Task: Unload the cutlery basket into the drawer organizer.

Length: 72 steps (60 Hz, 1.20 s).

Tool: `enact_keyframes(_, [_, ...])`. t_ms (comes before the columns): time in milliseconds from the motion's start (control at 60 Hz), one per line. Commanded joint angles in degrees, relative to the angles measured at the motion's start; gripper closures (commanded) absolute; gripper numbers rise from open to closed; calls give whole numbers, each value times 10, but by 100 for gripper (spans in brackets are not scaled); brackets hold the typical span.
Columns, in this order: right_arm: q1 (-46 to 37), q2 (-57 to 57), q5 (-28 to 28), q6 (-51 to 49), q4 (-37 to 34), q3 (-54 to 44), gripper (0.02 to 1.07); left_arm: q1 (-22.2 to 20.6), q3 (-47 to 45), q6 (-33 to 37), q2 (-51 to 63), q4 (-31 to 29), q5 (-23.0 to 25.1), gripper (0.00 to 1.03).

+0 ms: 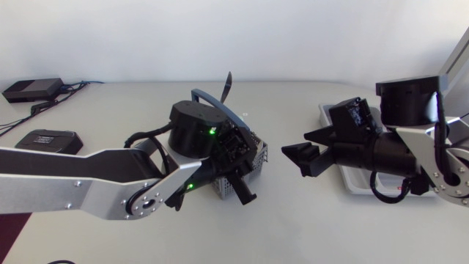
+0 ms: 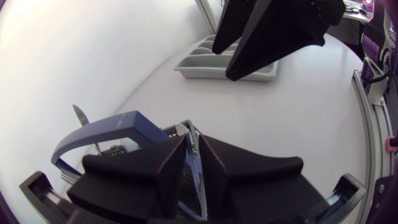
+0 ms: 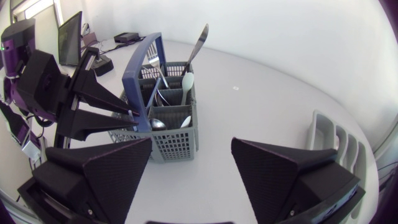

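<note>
At bench centre in the head view: cutlery basket (image 1: 249, 163), grey mesh under a blue hoop handle (image 1: 220, 105), a table knife (image 1: 229, 84) standing up at its 12 o'clock. Left pincer (image 1: 238, 176) down on the basket from 9 o'clock, probably to steady it for unloading. Right pincer (image 1: 297, 145) at the basket's 3 o'clock, near but apart from it. Drawer organizer (image 1: 325, 111) beneath that arm, further toward 3 o'clock.

Left wrist view: left pincer (image 2: 194, 171) drawn together, both fingers pressed on the handle's blue strip from two sides. Organizer ahead at 12 o'clock, with the right pincer hanging before it.

Right wrist view: right pincer (image 3: 191, 155) spread wide and empty, basket (image 3: 171, 134) ahead at 12 o'clock, seemingly lined up for a pick. Cells not yet emptied: knife, white spoon (image 3: 188, 81), steel spoon (image 3: 158, 123). Organizer (image 3: 336, 143) at 2 o'clock, well apart from the basket.
</note>
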Motion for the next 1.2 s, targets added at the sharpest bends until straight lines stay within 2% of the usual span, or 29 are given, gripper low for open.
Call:
enact_keyframes(0, [4, 5, -2, -6, 7, -16, 15, 3, 6, 8, 4, -4, 1, 100])
enact_keyframes(383, [8, 8, 0, -7, 8, -20, 15, 27, -51, -28, -129, -7, 33, 100])
enact_keyframes(533, [17, 12, 2, -6, 9, -19, 15, 61, -54, -67, -159, -5, 93, 100])
enact_keyframes(750, [23, 13, 5, -4, 11, -19, 15, 76, -22, -87, -167, -15, 116, 100])
enact_keyframes(1100, [40, -16, -8, -10, 5, 6, 15, 78, 77, -162, -209, -86, 131, 100])
enact_keyframes(1183, [44, -16, -20, -9, 3, 16, 15, 86, 97, -187, -213, -102, 148, 100])
